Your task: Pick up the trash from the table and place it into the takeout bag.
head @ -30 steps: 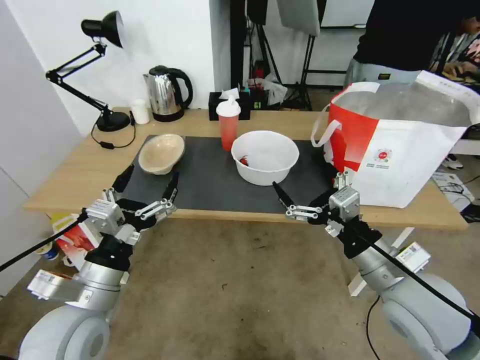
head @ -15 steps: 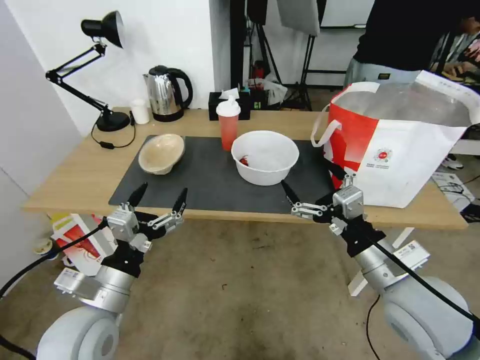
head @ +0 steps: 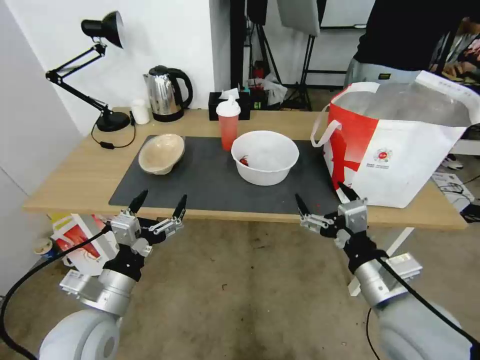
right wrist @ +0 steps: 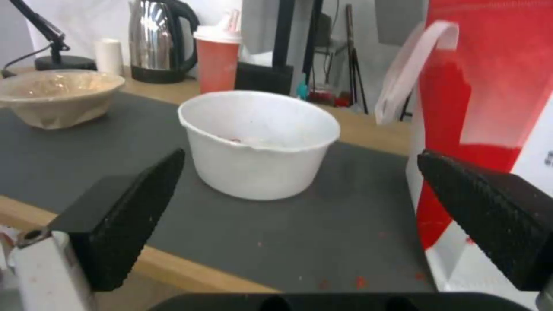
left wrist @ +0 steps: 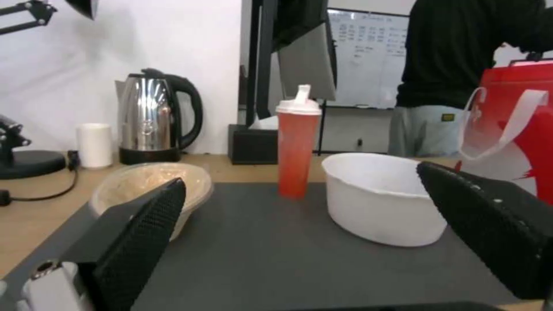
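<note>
Head view: beige pulp bowl [head: 161, 152], red cup w/ white domed lid [head: 228, 125] and big white bowl [head: 265, 156] sit on the dark mat of the table [head: 75, 175]; takeout bag [head: 400, 145] stands at the table's right end. Left gripper [head: 158, 204] and right gripper [head: 325, 199] hang at the front edge, fingers apart, holding nothing. Left wrist view: cup upright betw. both bowls, all beyond the fingertips. Right wrist view: white bowl [right wrist: 259, 142] straight ahead, bag's red panel [right wrist: 490, 86] beside it.

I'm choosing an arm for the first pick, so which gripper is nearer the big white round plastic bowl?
Right. The right gripper hangs open at the table's front edge, just right of the big white round plastic bowl. The left gripper hangs open farther left, below the beige pulp bowl.
</note>
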Controlling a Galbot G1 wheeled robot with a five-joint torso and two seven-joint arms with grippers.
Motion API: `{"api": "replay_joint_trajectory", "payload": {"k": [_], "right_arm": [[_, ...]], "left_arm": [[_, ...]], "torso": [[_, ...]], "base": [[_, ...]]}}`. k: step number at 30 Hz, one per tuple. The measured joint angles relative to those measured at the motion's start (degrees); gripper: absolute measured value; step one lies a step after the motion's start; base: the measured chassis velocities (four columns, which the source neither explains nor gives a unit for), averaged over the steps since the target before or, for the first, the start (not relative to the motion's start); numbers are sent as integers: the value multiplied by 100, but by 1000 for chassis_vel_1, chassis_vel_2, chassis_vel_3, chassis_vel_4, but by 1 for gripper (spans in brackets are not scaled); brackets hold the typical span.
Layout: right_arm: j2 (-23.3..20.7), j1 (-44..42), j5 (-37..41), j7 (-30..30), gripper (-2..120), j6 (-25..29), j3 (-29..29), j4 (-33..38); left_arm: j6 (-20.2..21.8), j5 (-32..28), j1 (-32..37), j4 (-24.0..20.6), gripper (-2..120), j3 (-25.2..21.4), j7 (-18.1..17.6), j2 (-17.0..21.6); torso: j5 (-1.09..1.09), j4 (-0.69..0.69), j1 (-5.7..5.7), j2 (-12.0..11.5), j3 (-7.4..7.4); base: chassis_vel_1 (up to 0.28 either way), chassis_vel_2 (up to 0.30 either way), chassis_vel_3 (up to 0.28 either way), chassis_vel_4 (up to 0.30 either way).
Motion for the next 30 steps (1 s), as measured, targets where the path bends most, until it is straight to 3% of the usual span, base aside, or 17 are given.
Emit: {"api": "replay_joint_trajectory", "payload": {"k": [30], "right_arm": [[259, -399, -121, 502, 100, -70, -204, 315]], "left_arm": [[-20, 181, 280, -31, 100, 6, -172, -300]], "torso": [[0, -1, 0, -1, 0]], "base": [[0, 0, 0, 0]]}}
